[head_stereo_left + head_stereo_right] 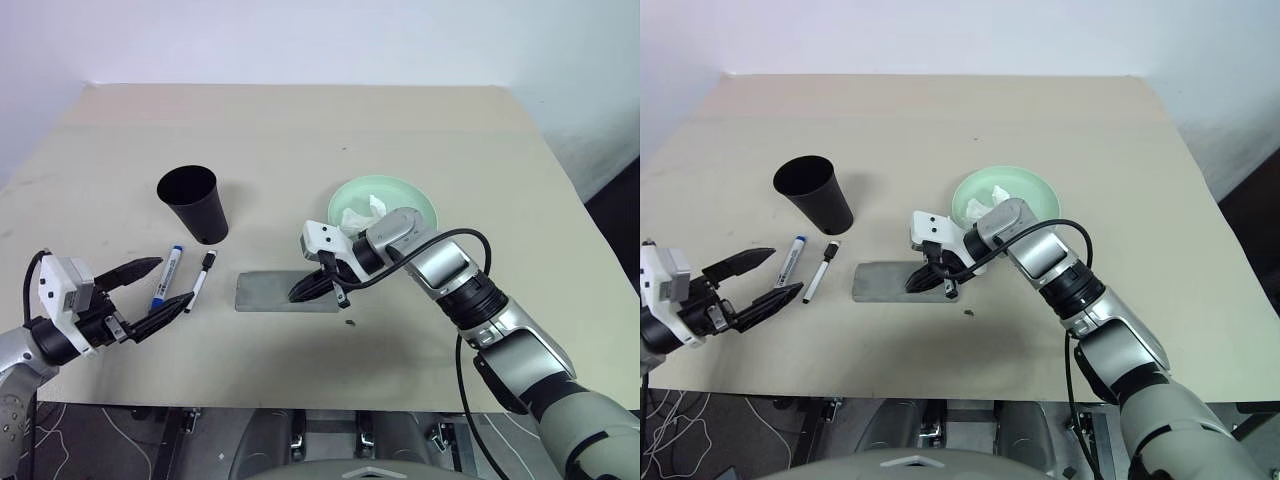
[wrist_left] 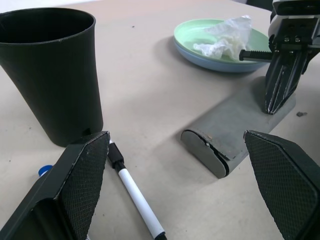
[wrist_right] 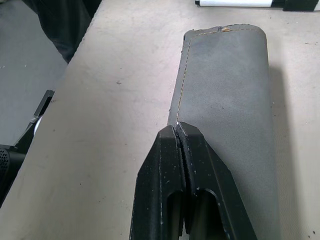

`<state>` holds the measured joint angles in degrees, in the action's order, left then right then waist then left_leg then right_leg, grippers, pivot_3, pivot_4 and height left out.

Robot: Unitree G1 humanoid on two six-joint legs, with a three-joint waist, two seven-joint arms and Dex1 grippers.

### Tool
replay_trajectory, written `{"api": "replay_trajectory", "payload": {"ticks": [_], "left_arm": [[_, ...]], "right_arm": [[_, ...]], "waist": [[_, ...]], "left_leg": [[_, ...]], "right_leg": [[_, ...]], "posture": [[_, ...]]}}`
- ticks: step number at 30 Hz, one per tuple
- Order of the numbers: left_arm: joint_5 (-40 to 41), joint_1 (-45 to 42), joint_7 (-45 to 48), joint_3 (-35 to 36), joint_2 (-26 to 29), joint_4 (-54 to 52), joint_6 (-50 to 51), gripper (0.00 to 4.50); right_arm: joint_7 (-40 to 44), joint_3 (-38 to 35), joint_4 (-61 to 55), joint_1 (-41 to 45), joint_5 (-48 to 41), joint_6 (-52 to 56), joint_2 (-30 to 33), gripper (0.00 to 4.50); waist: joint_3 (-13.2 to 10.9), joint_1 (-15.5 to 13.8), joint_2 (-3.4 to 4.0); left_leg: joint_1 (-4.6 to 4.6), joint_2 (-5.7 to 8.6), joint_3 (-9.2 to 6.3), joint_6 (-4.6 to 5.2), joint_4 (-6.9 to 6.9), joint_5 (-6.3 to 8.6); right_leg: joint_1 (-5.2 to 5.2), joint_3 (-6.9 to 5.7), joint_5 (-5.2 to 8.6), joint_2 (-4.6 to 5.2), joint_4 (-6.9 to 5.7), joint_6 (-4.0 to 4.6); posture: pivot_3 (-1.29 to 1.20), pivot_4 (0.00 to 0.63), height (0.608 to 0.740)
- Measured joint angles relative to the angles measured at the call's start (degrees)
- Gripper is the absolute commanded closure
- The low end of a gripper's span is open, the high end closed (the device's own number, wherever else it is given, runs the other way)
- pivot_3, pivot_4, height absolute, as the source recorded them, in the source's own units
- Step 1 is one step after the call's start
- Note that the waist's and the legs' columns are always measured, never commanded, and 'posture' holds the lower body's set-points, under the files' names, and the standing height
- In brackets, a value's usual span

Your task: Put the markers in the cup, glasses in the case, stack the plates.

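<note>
- Beige tabletop [image 1: 300, 130] seen from above in the head views.
- Left gripper [image 1: 150, 295] at lower left of the frame, fingers spread wide, grasping nothing, hovering just beside the markers.
- Blue-capped marker [image 1: 166, 276] and black-capped marker [image 1: 200, 282] lying side by side on the tabletop, left of centre, below the cup.
- Black cup [image 1: 193, 203] upright at upper left of centre, apart from the markers.
- Grey case [image 1: 265, 292] lying closed and flat at centre frame.
- Right gripper [image 1: 305, 290] at centre, fingers pressed together with nothing between them, tips down on the right part of the case's top.
- Mint green plate [image 1: 415, 200] right of centre, stacked on the light blue plate [image 2: 220, 67]; crumpled white tissue [image 1: 362, 212] lying in the green one.
- Glasses not discernible.
</note>
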<state>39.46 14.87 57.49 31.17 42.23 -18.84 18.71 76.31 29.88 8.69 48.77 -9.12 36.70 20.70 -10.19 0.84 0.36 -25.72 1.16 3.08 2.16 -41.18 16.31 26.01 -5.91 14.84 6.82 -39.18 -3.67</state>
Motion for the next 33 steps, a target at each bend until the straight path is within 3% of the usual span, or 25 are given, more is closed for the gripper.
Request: {"api": "replay_trajectory", "payload": {"ticks": [14,33], "left_arm": [[0.0,-2.02,-0.31,-1.12,0.01,-0.12,1.93,0.0],[0.4,1.26,-1.91,0.24,-1.11,-3.29,2.28,0.0]], "right_arm": [[0.97,-0.76,-1.57,-1.41,-1.38,-0.51,1.66,4.44],[1.56,-13.51,-0.75,1.14,-12.84,4.18,2.95,4.44]], "waist": [[-0.02,-0.13,0.0],[-0.13,-0.11,-0.04]], "left_leg": [[0.1,0.0,0.0,0.04,0.11,0.03],[-0.06,0.0,0.02,0.05,0.22,0.04]], "right_leg": [[-0.13,0.0,0.0,0.01,0.12,0.0],[0.04,0.0,0.01,0.06,0.2,0.02]], "posture": [[0.0,0.15,0.681],[0.0,0.15,0.681]]}}
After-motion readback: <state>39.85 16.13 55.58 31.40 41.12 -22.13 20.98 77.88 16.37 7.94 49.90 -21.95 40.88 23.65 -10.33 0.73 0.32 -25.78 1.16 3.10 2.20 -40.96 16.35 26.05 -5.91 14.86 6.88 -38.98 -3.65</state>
